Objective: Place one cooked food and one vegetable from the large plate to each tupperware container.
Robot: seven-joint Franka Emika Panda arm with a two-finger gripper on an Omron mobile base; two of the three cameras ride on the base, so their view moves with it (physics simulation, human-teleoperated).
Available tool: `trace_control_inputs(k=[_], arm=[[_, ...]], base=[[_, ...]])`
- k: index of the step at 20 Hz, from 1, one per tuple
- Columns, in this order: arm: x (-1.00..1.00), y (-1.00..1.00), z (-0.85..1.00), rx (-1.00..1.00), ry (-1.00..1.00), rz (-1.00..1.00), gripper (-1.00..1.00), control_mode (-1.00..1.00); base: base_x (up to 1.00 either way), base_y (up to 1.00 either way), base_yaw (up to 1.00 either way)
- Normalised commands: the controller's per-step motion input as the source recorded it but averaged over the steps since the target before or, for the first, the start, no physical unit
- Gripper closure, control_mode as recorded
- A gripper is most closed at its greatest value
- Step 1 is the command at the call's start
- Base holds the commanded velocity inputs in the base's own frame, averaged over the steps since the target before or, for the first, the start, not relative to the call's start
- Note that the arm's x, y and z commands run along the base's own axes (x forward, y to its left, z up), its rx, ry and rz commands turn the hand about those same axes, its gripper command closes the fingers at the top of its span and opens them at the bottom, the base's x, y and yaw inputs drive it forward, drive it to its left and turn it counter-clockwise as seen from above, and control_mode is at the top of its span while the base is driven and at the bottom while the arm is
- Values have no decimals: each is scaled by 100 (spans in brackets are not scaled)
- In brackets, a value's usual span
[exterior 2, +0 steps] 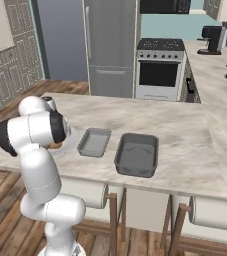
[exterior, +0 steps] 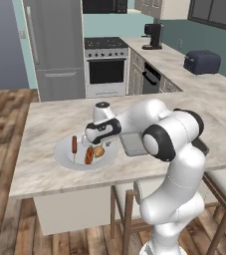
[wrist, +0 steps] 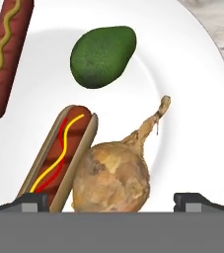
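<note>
The large plate [exterior: 64, 158] lies on the counter's near left part, with my open gripper [exterior: 91, 143] hanging just above it. In the hand view the tan onion-like vegetable [wrist: 112, 175] sits between my two fingertips [wrist: 195, 200], which stand wide on either side and do not touch it. The hot dog in a bun [wrist: 64, 153] leans against the onion's left side. The dark-green vegetable [wrist: 102, 56] lies farther up the plate [wrist: 182, 74], and the sausage on a stick [wrist: 5, 54] is at the top left. The light grey tupperware container [exterior 2: 94, 142] and the darker one [exterior 2: 137, 154] sit right of the plate.
The counter's front edge [exterior: 69, 187] runs close below the plate. Wooden stools [exterior 2: 115, 210] stand under the counter in front. Stove [exterior: 106, 67] and fridge [exterior: 55, 45] are far behind; a toaster [exterior: 202, 62] sits on the right-hand counter.
</note>
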Motion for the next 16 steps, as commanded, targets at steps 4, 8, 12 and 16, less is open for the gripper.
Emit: trace_control_inputs(k=[4,8,12,16], arm=[[0,0,-15,0,3,0,-100,-100],[0,0,-12,0,0,0,-100,-100],[0,0,-14,0,1,0,-100,-100],[0,0,-12,0,0,0,-100,-100]], base=[[0,0,0],[0,0,0],[0,0,0],[0,0,0]])
